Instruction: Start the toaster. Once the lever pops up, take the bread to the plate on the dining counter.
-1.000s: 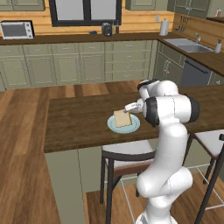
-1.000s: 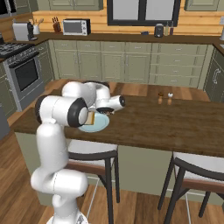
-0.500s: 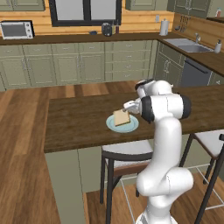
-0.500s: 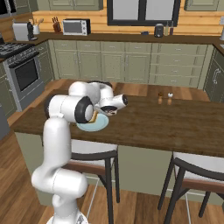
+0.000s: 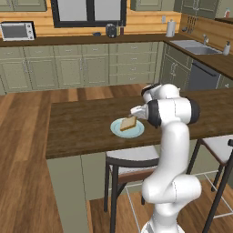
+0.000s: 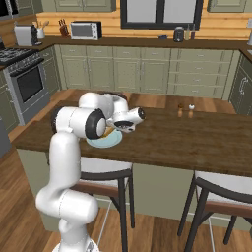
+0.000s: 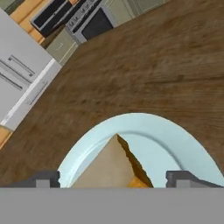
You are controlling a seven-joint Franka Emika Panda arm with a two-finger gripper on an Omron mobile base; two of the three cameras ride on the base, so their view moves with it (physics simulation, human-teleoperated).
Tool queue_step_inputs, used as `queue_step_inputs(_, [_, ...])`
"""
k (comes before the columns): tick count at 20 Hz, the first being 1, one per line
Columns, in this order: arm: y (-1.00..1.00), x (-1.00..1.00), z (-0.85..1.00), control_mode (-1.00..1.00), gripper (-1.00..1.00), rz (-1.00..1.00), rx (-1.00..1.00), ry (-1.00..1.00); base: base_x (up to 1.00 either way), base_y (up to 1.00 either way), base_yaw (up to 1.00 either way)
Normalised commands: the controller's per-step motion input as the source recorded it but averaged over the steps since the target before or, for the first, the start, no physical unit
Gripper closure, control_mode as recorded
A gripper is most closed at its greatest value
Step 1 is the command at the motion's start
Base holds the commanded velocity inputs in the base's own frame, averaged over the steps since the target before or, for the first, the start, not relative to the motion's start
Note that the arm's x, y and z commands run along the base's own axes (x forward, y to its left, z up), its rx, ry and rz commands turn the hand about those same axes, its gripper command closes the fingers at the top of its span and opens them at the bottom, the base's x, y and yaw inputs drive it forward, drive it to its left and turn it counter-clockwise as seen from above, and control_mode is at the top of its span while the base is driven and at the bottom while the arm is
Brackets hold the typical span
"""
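Bread (image 5: 129,123) is seen lying tilted on plate (image 5: 127,129) on dining counter (image 5: 82,132), w/ gripper (image 7: 113,177) spread wide astride it, fingers clear, prob. so the slice is let go.

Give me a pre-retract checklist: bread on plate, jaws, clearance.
1. Bread on the plate: ok, the slice lies inside the rim.
2. Plate on the dining counter: ok, away from the edges.
3. Gripper released: ok, fingertips stand wide to either side of the slice.
4. Fingertips clear of the bread: ok, a gap shows on each side of the slice in the hand view.
5. Salt and pepper shakers out of the way: ok, well off to the side.
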Motion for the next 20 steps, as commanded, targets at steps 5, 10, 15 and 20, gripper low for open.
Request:
queue_step_inputs(5, [-0.10,0.00,0.00,-1.00,-1.00,-0.13,-0.17,0.10,0.00,0.00,0.00])
queue_step_inputs(10, [-0.19,0.00,0.00,-1.00,-1.00,-0.14,-0.18,0.15,0.00,0.00,0.00])
queue_step_inputs(15, [-0.08,0.00,0.00,-1.00,-1.00,-0.15,-0.24,0.18,0.00,0.00,0.00])
queue_step_inputs(20, [0.00,0.00,0.00,-1.00,-1.00,-0.16,-0.35,0.11,0.00,0.00,0.00])
